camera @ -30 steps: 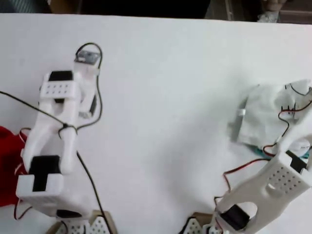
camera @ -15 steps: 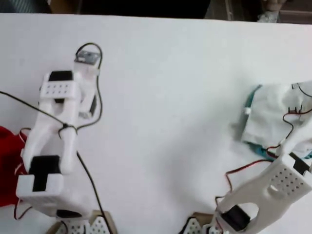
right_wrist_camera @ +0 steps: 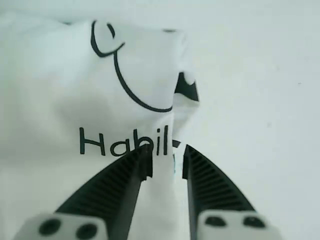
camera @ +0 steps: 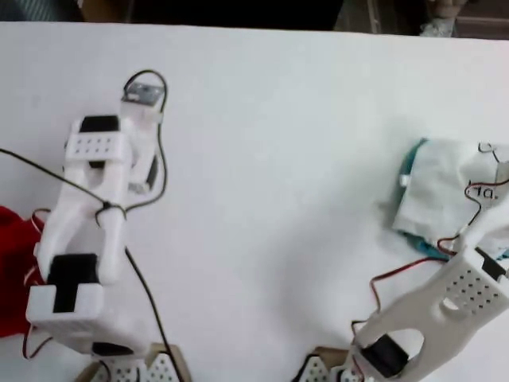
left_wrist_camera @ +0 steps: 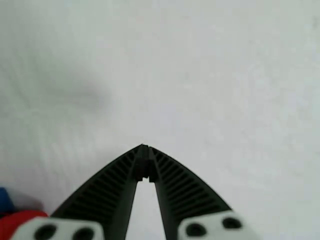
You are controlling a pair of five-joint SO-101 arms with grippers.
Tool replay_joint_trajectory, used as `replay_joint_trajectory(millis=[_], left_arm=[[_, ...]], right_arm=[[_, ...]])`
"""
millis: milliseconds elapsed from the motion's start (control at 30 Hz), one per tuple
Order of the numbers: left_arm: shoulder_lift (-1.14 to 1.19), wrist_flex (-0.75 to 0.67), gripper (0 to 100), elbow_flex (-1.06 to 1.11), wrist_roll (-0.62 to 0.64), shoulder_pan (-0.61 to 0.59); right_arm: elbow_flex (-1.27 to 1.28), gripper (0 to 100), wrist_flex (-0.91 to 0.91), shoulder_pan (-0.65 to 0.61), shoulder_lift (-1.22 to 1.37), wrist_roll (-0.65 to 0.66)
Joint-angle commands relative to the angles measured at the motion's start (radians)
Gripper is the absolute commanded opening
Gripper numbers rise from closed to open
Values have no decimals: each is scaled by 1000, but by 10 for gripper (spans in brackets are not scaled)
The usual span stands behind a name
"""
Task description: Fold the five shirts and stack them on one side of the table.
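Note:
A white shirt [camera: 437, 191] with black print lies bunched at the table's right edge, on top of a teal shirt [camera: 413, 155] that shows along its left and near edges. My right gripper [right_wrist_camera: 164, 152] is slightly open over the edge of the white shirt [right_wrist_camera: 75, 100], with no cloth pinched between its fingers. The right arm [camera: 453, 294] comes in from the near right corner. A red shirt [camera: 9, 263] lies at the left edge beside the left arm [camera: 95, 159]. My left gripper [left_wrist_camera: 144, 150] is shut with nothing in it, over bare table, with the red shirt [left_wrist_camera: 15, 222] close to it.
The white table [camera: 278, 119] is bare across its middle and back. Black and red cables [camera: 151, 199] hang from both arms. The arms' bases stand at the near edge.
The right gripper has pulled the white shirt to the right, toward the table's edge, uncovering more of the teal shirt's left edge. The left arm has not moved.

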Motion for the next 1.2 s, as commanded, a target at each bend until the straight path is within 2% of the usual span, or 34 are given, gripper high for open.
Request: replay_joint_trajectory(millis=[0, 67, 167, 533, 833, 967, 1167], left_arm=[[-61, 6, 28, -8, 9, 34], [-61, 6, 28, -12, 9, 44], [-61, 5, 28, -13, 9, 46], [-61, 15, 28, -13, 8, 40], [-61, 15, 28, -13, 8, 46], [-61, 15, 28, -13, 8, 44], [-61, 15, 28, -13, 8, 40]], right_arm=[[-60, 112, 51, -13, -142, -3], [-51, 99, 94, -22, -145, -3], [-23, 16, 107, -21, -124, -3], [-3, 34, 67, 28, 59, -2], [-57, 34, 7, 85, 59, 5], [-104, 34, 22, 62, 41, -3], [-189, 34, 4, -67, -7, -51]])
